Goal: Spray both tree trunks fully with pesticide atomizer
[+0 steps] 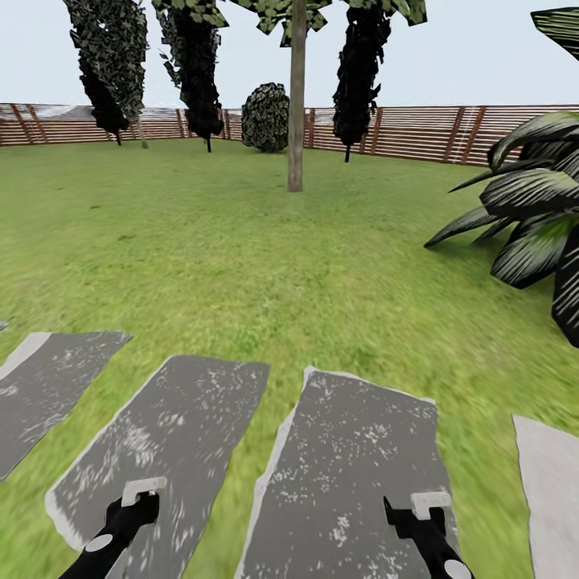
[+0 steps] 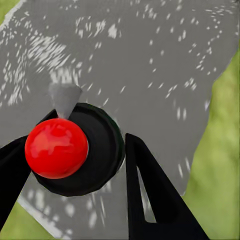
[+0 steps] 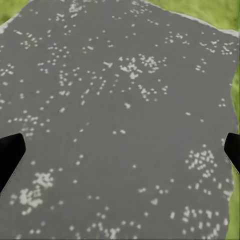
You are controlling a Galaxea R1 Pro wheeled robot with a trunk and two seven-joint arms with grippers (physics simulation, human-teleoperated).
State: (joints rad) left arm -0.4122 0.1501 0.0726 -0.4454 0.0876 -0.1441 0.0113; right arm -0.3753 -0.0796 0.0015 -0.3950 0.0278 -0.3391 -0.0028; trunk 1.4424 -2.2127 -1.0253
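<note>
Left gripper (image 2: 75,165) clamped on red-capped atomizer (image 2: 56,148); right gripper (image 3: 120,150) spread apart, nothing in it. Both over grey paving slabs (image 1: 354,466). Grey tree trunk (image 1: 297,104) well ahead on lawn (image 1: 241,241), fence (image 1: 418,129) behind.

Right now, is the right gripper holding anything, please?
No, in the right wrist view the jaws stand wide apart over a bare grey paving slab.

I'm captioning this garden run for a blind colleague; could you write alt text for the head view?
A green lawn stretches to a brown slatted fence, with one tall bare tree trunk standing mid-yard among dark conifers. Grey paving slabs lie in the foreground, where the left gripper and right gripper hang low over them. Palm fronds reach in from the right.
</note>
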